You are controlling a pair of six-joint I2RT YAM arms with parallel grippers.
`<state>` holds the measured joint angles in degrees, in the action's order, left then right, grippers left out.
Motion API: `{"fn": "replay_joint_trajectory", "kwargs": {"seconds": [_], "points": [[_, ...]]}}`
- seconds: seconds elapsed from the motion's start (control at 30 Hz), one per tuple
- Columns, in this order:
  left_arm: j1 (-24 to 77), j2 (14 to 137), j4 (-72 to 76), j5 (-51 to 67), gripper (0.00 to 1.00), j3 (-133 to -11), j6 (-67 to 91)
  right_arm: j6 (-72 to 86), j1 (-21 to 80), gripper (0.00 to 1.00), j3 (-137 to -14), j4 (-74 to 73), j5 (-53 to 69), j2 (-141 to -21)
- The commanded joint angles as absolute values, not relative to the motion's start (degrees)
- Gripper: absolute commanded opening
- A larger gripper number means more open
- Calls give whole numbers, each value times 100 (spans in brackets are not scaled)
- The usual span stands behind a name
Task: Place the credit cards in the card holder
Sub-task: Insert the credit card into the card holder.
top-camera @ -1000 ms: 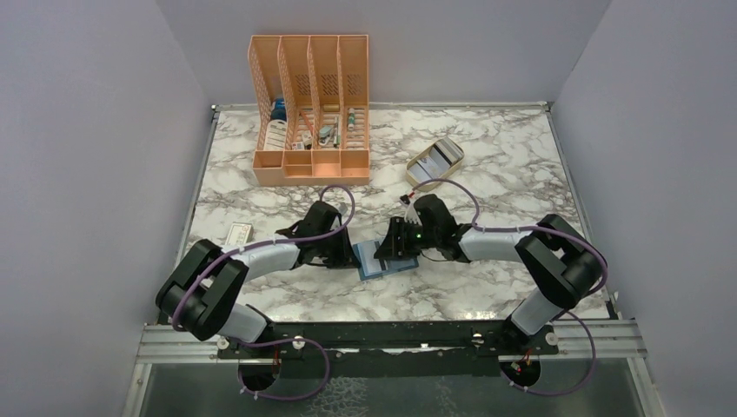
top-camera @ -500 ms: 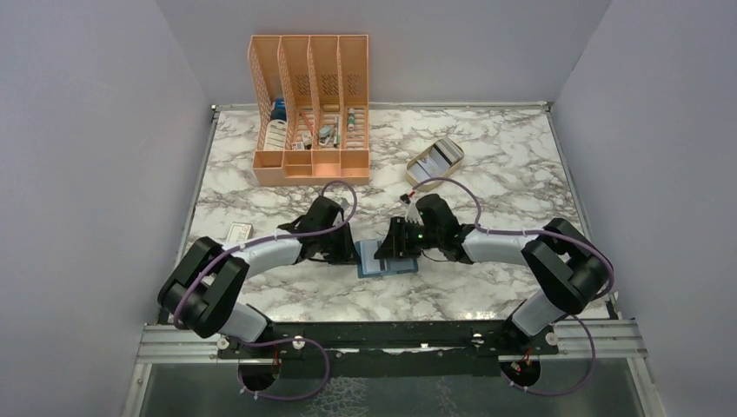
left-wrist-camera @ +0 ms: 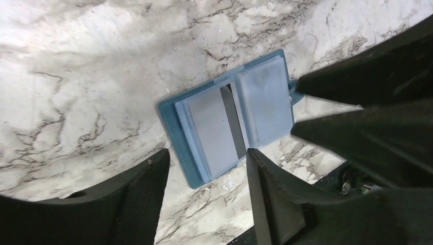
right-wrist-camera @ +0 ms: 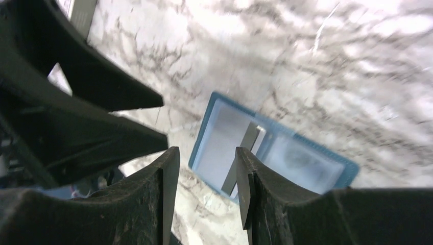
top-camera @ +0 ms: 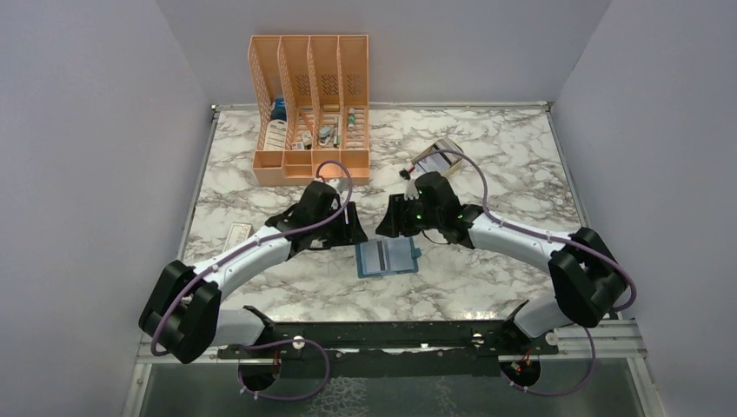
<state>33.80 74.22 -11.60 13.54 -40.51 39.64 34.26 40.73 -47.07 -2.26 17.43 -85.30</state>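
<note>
The teal card holder lies open and flat on the marble near the front middle. A grey credit card with a dark stripe sits in its left pocket, and the card also shows in the right wrist view. My left gripper hovers open just behind the card holder, nothing between its fingers. Facing it, my right gripper is open and empty above the card holder. More credit cards lie in the beige tray.
An orange slotted file rack with small items stands at the back left. A small white box lies at the left by my left arm. The right arm's cable loops over the beige tray. Purple walls close in three sides.
The left gripper has opened and let go at the card holder. Both grippers have risen and drawn back toward the far side, leaving the holder uncovered and flat.
</note>
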Motion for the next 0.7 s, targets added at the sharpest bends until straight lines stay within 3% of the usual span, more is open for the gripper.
{"fn": "replay_joint_trajectory", "kwargs": {"seconds": [0.0,0.13,0.17,0.37,0.67], "points": [[3366,7006,-1592,957,63,-4316,3604,2884,3930,45,-5289,-1120,607,-8465],[3366,6757,-1783,1127,97,-4484,3448,2555,3841,45,-5677,-1417,-119,-8473],[3364,6723,-1862,1136,99,-4544,3362,2475,3833,45,-5741,-1401,-355,-8491],[3366,6659,-2642,1220,99,-5117,2480,2004,3720,45,-6503,-1555,-1199,-9275],[3357,6431,-2655,1286,99,-5084,1936,737,3188,45,-7951,-1884,-2451,-10457]]}}
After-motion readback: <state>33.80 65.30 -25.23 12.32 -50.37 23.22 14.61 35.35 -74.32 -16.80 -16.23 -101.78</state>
